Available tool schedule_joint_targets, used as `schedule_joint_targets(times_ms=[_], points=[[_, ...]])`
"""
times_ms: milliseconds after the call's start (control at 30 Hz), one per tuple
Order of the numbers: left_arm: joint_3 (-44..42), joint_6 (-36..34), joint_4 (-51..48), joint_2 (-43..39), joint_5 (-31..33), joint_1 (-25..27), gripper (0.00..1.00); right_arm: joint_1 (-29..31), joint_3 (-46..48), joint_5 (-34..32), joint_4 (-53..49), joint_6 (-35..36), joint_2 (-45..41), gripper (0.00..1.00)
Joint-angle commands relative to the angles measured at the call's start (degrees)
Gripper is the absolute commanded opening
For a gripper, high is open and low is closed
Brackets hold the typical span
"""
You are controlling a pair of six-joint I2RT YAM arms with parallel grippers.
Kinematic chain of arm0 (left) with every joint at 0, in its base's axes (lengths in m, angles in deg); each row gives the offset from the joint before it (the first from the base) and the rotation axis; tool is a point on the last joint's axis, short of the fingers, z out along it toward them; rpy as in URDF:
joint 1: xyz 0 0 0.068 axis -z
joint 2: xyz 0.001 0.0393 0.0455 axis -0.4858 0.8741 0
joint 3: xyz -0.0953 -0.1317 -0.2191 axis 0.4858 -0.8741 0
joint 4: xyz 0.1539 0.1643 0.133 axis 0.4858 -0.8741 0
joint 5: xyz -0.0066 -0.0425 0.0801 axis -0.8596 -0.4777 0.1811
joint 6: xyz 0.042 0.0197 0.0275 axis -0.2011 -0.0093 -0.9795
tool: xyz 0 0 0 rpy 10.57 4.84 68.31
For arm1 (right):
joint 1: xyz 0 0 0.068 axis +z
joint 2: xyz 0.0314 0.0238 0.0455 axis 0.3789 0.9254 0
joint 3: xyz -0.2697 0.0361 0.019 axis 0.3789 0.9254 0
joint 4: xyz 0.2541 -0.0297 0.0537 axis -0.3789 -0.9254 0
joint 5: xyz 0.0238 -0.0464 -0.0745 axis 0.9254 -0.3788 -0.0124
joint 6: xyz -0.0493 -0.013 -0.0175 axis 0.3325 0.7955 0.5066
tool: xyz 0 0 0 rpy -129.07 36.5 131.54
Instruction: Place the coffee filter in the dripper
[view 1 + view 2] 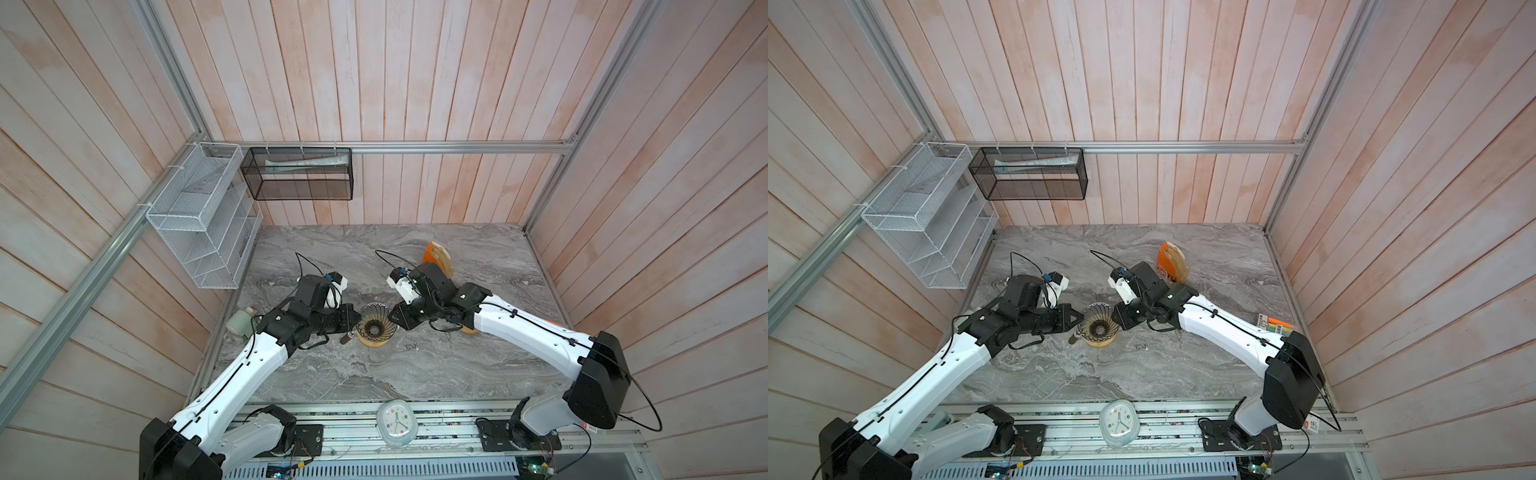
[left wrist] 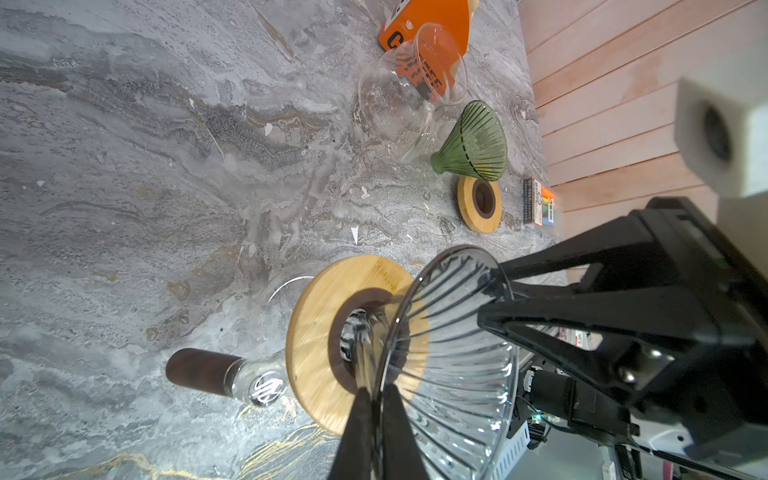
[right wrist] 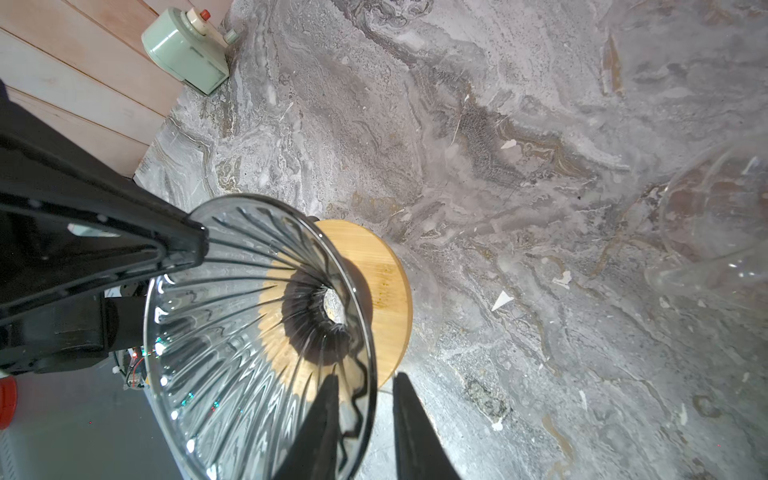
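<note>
Currently:
Brown paper cone filters (image 1: pixel 442 259): inside orange cardboard box (image 1: pixel 428 254), rear of grey marble table (image 1: pixel 415 374).
Clear ribbed glass dripper (image 1: pixel 376 327): on round wooden collar (image 2: pixel 316 345) over glass carafe (image 2: pixel 257 386).
Left gripper (image 2: pixel 376 390): pinching dripper rim.
Right gripper (image 3: pixel 365 376): narrow gap, straddling opposite rim, outer finger off the glass.
Black mesh wall basket (image 1: pixel 297 191): pale long packet (image 1: pixel 305 163).

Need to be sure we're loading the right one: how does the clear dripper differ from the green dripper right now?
The clear dripper is colourless glass; the green dripper is tinted. The clear dripper sits in a wooden ring; the green dripper is outside the loose ring beside it. The left gripper pinches the clear dripper's rim; nothing touches the green dripper. Both are ribbed cones.
</note>
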Motion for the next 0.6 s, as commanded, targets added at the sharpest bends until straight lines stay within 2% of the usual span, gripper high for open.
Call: schedule_joint_targets(times_ms=[0, 233, 400, 567], points=[[0.65, -1.41, -1.66, 0.65, 1.65, 0.04, 0.08, 0.39, -2.38, -1.56, -1.52, 1.13, 0.98, 0.27], [0.89, -0.69, -1.86, 1.53, 2.03, 0.05, 0.06, 0.35, -3.68, -2.09, -1.87, 1.24, 0.62, 0.27], [0.73, -0.7, -2.09, 2.42, 1.6, 0.06, 0.0, 0.33, -3.94, -2.01, -1.89, 1.57, 1.43, 0.21], [0.33, -0.79, -2.74, 3.03, 1.83, 0.0, 0.0, 0.31, -4.48, -1.82, -2.17, 1.59, 1.87, 0.16]])
